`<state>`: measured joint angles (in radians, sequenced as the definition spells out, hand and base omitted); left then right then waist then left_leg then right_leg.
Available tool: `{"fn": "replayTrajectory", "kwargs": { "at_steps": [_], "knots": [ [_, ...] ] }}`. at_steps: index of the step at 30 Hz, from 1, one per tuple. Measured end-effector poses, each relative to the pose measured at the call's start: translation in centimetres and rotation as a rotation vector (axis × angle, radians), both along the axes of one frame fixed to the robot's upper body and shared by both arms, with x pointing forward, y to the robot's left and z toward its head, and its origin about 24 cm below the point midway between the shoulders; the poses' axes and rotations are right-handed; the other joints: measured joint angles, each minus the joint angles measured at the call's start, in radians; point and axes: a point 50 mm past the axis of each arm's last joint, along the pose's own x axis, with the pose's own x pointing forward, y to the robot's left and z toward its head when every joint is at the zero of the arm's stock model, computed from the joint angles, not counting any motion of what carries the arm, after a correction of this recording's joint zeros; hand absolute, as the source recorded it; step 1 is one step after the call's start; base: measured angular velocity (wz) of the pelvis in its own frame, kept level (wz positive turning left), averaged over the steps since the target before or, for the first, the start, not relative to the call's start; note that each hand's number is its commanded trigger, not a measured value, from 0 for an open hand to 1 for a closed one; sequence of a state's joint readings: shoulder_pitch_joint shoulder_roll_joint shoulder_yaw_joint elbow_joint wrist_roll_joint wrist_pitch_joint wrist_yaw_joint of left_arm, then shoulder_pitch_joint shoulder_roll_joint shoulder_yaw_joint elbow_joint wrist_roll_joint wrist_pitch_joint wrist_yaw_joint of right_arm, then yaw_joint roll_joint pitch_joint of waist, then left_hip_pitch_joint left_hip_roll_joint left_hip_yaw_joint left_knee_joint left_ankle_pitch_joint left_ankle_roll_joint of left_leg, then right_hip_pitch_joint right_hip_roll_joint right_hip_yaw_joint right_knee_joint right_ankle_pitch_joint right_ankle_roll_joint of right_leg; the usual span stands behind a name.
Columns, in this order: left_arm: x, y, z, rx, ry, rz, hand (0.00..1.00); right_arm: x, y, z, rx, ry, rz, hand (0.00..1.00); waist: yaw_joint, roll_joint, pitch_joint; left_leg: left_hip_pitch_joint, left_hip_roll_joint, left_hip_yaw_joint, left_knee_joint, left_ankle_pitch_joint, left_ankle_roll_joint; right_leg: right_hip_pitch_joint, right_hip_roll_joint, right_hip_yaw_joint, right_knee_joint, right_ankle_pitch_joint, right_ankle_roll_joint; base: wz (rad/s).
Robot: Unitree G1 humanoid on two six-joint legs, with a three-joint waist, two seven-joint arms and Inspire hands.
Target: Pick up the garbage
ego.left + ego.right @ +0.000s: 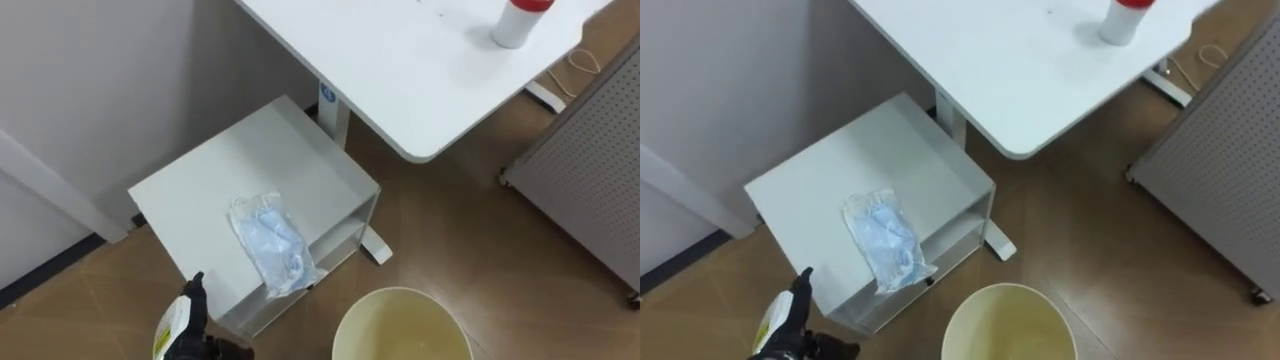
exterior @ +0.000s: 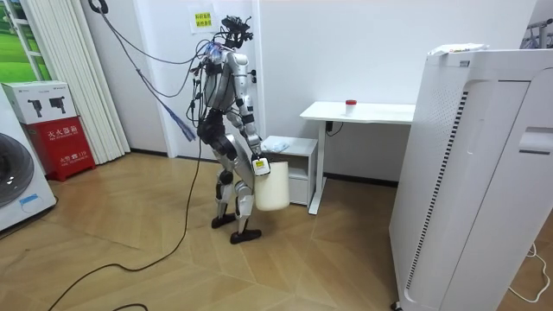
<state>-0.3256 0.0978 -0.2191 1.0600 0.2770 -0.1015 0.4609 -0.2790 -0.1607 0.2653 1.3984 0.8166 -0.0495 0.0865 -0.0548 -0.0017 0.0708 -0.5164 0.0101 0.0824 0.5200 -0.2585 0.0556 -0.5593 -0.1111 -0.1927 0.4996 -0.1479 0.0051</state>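
A clear plastic bag with a pale blue mask inside (image 1: 272, 243) lies flat on top of a low white cabinet (image 1: 200, 185), near its front right edge. Just below it is the open mouth of a cream waste bin (image 1: 400, 325); in the room view the bin (image 2: 273, 186) hangs off the floor in front of my thighs. My left hand (image 1: 188, 318) shows at the bottom left, by the cabinet's front corner and left of the bin, with a dark finger pointing up. It is clear of the bag. I stand facing the cabinet (image 2: 289, 147).
A white desk (image 1: 400, 70) overhangs the cabinet's far right side, with a white red-capped bottle (image 1: 520, 22) on it. A grey perforated panel (image 1: 600, 150) stands at the right. Wooden floor lies between panel and cabinet. A tall white appliance (image 2: 475, 173) fills the room view's right.
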Motion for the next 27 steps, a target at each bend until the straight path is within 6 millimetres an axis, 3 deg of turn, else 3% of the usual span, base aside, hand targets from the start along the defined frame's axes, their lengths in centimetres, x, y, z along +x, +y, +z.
{"fn": "replayTrajectory", "kwargs": {
  "at_steps": [9,20,27],
  "knots": [
    [2.0,-0.1,1.5,0.051,-0.073,0.013,0.00,0.6,0.4,0.2,-0.006,-0.011,0.029,1.00,-0.024,0.010,0.0113,-0.033,0.010,-0.006,0.019,-0.004,-0.002,-0.014,0.008,-0.005,0.000,0.004,-0.006,0.01],
    [3.8,-1.3,3.5,0.277,-0.191,-0.185,0.00,1.9,0.8,0.7,-0.014,-0.031,0.038,1.00,-0.054,0.014,0.0162,-0.067,0.012,-0.003,0.038,-0.007,-0.002,-0.046,0.007,-0.003,0.010,0.005,-0.008,-0.01],
    [4.3,-1.4,4.2,0.328,-0.249,-0.180,0.00,2.3,0.8,0.9,-0.022,-0.042,0.065,1.00,-0.055,0.018,0.0186,-0.090,0.014,-0.003,0.050,-0.007,-0.002,-0.070,0.007,-0.003,0.024,0.005,-0.009,0.00]
  ]
}}
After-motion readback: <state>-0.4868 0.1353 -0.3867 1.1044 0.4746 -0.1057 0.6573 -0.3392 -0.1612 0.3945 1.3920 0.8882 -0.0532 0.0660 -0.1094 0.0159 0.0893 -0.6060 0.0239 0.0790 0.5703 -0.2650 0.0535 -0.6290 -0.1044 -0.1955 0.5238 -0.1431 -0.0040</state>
